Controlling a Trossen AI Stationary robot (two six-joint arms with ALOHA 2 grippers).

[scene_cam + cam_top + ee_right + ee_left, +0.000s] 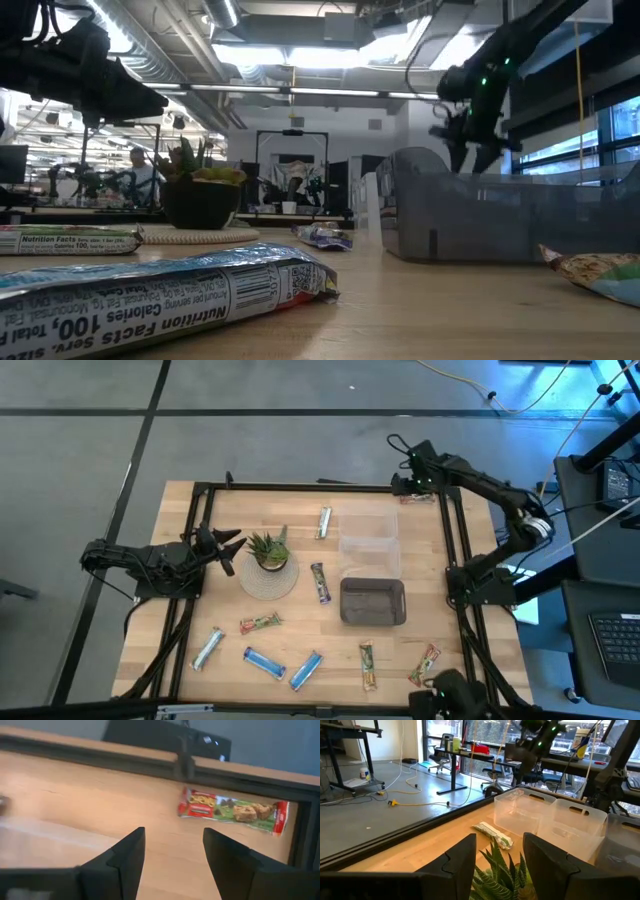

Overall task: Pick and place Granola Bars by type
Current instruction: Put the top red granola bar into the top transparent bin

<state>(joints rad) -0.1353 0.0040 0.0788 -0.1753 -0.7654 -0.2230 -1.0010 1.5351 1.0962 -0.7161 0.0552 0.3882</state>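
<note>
Nearest the low camera lies a blue bar (165,298), its nutrition panel facing the camera, flat on the bench (300,650). Taking the potted plant (269,553) as the landmark and going left to right: the left pincer (228,549) hovers just beside the plant's left edge, fingers spread and empty, so it seems to be waiting clear of the bars. Below the plant sit a green-and-red bar (260,623), a pale bar (207,648) and two blue bars (265,662) (306,670), loosely scattered and not yet grouped by type. Right of the plant a purple bar (320,582) lies near a dark bin (373,602), with a green-tan bar (324,522) higher up beside a clear bin (369,540). All three bins look empty, so sorting has likely barely begun. Two more green-tan bars (367,666) (425,664) rest below the dark bin. Far right of the plant, the right pincer (405,485) hangs over the bench's far corner, released and holding nothing, above one more green-and-red bar (232,811) against the frame rail, probably lining up for a pick.
</note>
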